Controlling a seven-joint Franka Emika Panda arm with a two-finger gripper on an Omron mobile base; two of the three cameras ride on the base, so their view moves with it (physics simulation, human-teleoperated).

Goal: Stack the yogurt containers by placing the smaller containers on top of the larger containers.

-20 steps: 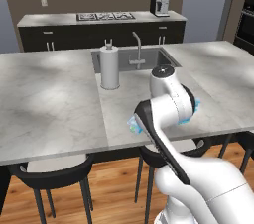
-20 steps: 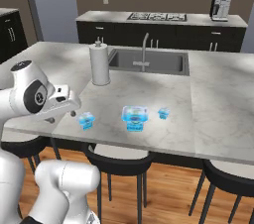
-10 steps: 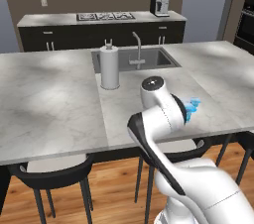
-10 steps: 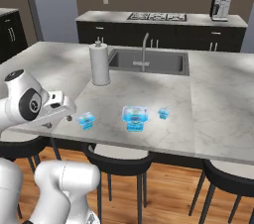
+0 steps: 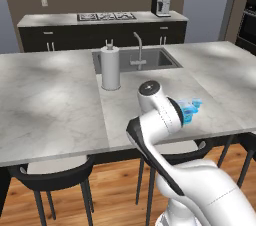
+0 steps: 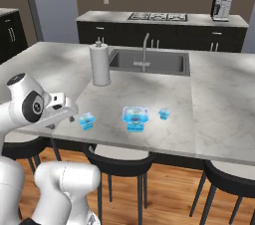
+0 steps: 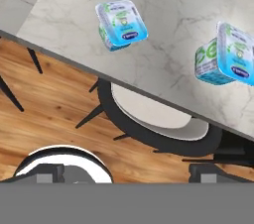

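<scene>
The smaller yogurt container [image 6: 86, 121], light blue and white, stands near the island counter's front edge, and it appears again in the hand view [image 7: 121, 24]. To its right stands the larger teal container [image 6: 135, 118] [image 7: 228, 54], partly hidden behind my arm in the left base view [image 5: 187, 113]. Another small blue pack [image 6: 164, 114] [image 5: 196, 103] sits further right. My gripper [image 6: 67, 114] hovers just left of the smaller container, over the counter edge. Its jaws are open with nothing between them [image 7: 129, 176].
A tall white paper-towel roll [image 6: 100, 64] [image 5: 110, 68] stands beside the sink [image 6: 149, 62] with its tap. Black stools [image 6: 117, 162] sit under the counter's front edge, over the wood floor. A coffee machine [image 6: 221, 6] stands on the back counter.
My arm has swung, and the hand has drifted a little left and down toward the counter's front edge. The jaws stayed open. The containers have not moved.
</scene>
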